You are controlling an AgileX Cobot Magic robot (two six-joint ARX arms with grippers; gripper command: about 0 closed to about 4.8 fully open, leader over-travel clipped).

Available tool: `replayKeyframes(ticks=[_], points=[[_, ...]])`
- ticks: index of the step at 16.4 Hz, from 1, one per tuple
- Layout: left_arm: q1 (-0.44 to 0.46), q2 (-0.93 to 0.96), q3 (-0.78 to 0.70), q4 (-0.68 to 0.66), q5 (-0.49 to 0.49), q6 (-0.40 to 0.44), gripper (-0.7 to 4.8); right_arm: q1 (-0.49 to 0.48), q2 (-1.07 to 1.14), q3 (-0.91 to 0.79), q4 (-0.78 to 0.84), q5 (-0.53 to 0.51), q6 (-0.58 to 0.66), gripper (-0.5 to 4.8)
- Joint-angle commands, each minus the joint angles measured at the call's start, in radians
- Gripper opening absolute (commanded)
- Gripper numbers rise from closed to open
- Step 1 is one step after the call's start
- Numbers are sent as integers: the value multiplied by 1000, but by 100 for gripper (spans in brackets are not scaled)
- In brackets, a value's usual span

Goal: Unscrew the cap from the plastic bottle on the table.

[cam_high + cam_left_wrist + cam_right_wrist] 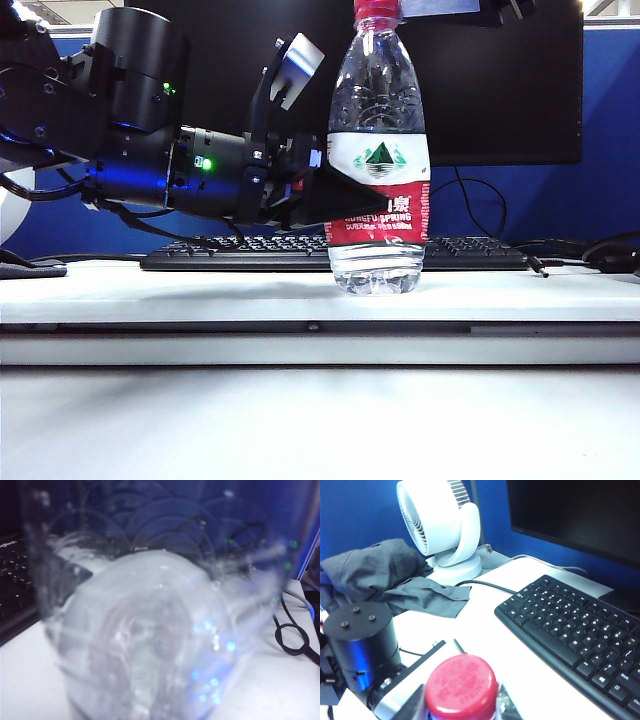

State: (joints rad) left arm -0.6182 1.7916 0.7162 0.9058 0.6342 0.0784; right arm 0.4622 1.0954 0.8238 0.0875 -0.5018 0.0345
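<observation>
red cap (461, 686) on bottle (378, 160) clamped by right tool.

The left arm (150, 150) is black, built of thick rounded cylinders, with small green indicator lights, a white-backed wrist camera and a thin black cable

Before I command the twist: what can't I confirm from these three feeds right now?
- Right claw: in no view; only the cap below its camera.
- Left claw fingertips: exterior view, in front of the plastic bottle.
- Left wrist view: bottle fills the frame, blurred; contact unreadable.
- Cap top: cropped in exterior.
</observation>
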Motion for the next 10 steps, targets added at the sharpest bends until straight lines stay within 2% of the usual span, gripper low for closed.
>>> replayKeyframes(ticks=[1,5,8,10], points=[[3,8,-10,-61,-2,-3,35,-4,2,-3,-58,4,-21,134],[3,8,-10,-61,-2,-3,35,-72,2,-3,-58,-101,-20,134],[3,8,-10,-60,-2,-3,35,-158,3,-3,-58,-252,-20,134],[3,8,-10,-60,-2,-3,35,-168,3,-3,-58,-268,-20,134]])
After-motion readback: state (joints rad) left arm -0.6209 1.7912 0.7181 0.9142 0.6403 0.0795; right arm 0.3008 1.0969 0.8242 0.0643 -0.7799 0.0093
